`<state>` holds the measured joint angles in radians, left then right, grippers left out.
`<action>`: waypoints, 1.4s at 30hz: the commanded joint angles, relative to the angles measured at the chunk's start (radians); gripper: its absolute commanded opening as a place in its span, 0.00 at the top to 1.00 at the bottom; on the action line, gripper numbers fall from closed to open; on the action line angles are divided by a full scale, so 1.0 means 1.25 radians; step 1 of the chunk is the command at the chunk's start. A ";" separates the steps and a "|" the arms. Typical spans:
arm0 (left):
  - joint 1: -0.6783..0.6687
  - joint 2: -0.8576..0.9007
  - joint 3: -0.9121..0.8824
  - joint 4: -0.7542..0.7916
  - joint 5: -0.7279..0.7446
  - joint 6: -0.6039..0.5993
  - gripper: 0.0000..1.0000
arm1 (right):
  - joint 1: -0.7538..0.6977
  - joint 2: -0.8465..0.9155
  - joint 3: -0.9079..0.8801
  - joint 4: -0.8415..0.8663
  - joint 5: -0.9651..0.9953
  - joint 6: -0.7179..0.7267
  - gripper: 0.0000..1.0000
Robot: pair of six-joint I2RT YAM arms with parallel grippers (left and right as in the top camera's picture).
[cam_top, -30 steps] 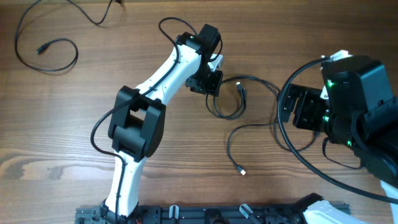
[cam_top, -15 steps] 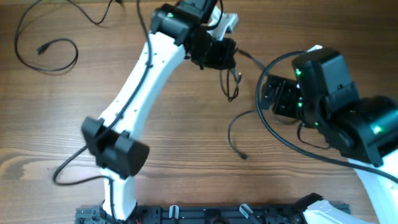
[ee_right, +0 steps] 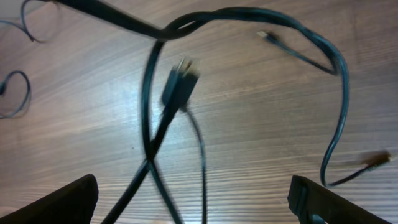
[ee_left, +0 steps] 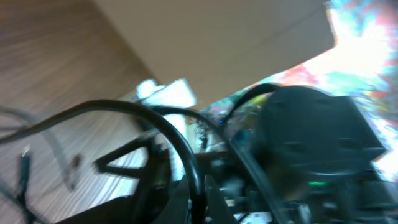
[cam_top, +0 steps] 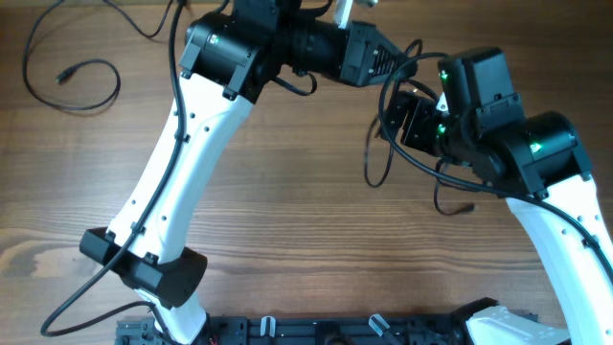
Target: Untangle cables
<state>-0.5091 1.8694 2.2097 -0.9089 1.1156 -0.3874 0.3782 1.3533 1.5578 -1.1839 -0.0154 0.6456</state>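
Note:
My left gripper [cam_top: 395,65] reaches across the top of the table and is shut on a thin black cable [ee_left: 163,119]. The left wrist view is blurred, but the cord runs between the jaws [ee_left: 200,200]. The tangled cables [cam_top: 368,158] hang from it in loops above the wood. My right gripper [cam_top: 410,117] is just below and to the right of the left one. Its fingers [ee_right: 196,211] are wide open, with crossed strands and a plug end [ee_right: 180,81] hanging between them, untouched. Another loop [ee_right: 339,81] with a plug hangs to the right.
Two separate thin cables lie at the table's far left: a loop [cam_top: 75,84] and a strand [cam_top: 144,27] along the back edge. They also show in the right wrist view [ee_right: 15,93]. A cable end [cam_top: 452,205] trails under my right arm.
My left arm has swung up and right, lifting the cable bundle off the table. My right arm has moved left and down, close beneath it. The loops now hang instead of lying flat.

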 commanded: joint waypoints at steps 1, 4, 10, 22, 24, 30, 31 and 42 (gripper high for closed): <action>0.001 -0.036 0.013 0.108 0.147 -0.164 0.96 | -0.002 0.013 -0.002 0.013 -0.019 -0.006 0.00; 0.001 -0.036 0.013 0.290 0.164 -0.349 0.96 | -0.002 0.039 -0.009 0.048 -0.019 0.040 0.00; 0.114 -0.035 0.013 0.413 0.172 -0.478 0.96 | -0.050 0.053 -0.009 0.011 0.059 0.026 0.66; 0.294 -0.035 0.013 -0.139 -0.239 -0.195 0.96 | -0.086 -0.226 -0.004 0.034 0.042 -0.098 0.74; 0.294 -0.035 0.013 -0.151 -0.242 -0.190 0.96 | -0.086 -0.230 -0.004 0.022 0.089 -0.097 0.70; 0.268 -0.035 0.013 -0.197 -0.231 -0.020 0.96 | -0.086 -0.184 -0.004 0.017 0.149 -0.052 0.59; 0.258 -0.035 0.013 -0.204 -0.229 0.002 0.96 | -0.086 -0.178 -0.005 0.019 0.138 -0.053 0.59; 0.213 -0.035 0.013 -0.208 -0.240 0.065 0.96 | -0.086 -0.181 -0.003 0.046 0.086 -0.053 0.18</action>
<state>-0.2291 1.8164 2.2108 -1.1976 0.7364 -0.4194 0.2775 1.1450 1.5581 -1.1343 0.1089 0.5785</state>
